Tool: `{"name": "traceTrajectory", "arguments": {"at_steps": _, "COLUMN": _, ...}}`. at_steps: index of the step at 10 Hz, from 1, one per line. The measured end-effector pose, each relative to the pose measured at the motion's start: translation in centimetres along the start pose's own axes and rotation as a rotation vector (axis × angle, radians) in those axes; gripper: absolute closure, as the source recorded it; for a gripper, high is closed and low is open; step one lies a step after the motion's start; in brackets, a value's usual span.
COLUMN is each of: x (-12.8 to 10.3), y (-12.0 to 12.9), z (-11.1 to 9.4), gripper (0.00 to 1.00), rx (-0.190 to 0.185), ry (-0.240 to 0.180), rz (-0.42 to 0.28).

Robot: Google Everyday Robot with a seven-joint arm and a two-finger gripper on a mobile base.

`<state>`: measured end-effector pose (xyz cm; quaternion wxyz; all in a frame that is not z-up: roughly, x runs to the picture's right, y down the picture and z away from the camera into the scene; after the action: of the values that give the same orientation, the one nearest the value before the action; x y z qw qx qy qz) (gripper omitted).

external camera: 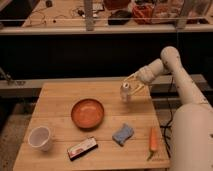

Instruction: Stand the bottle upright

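One flat dark packet [82, 148] lies nearest on the wooden table [57, 97], flanked by one white cup [40, 137], one blue sponge [123, 134] and one carrot [153, 140]. Beyond sits one orange bowl [87, 113]. Far right, one bottle [125, 93] stands upright with the gripper [131, 87] right at it; I cannot tell whether it grips.

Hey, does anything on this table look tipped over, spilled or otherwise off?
Nothing stands out. The bottle looks upright near the far right of the table, with the gripper right at its top. The orange bowl and white cup sit open side up, the blue sponge and carrot lie flat, and no spill shows.
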<state>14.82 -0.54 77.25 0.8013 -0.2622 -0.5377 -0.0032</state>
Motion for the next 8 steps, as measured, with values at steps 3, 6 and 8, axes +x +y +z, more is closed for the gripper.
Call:
{"name": "traceTrajectory", "arguments": {"at_steps": 3, "x": -0.44, "y": 0.87, "z": -0.68, "gripper": 0.98, "rx": 0.077, "ry": -0.084, "rz": 0.123}}
{"name": "traceTrajectory", "arguments": {"at_steps": 6, "x": -0.57, "y": 0.68, "z": -0.51, "gripper": 0.98, "rx": 0.077, "ry": -0.087, "rz": 0.117}}
{"name": "traceTrajectory", "arguments": {"at_steps": 8, "x": -0.68, "y": 0.66, "z": -0.47, "gripper": 0.98, "rx": 0.074, "ry": -0.087, "rz": 0.115}}
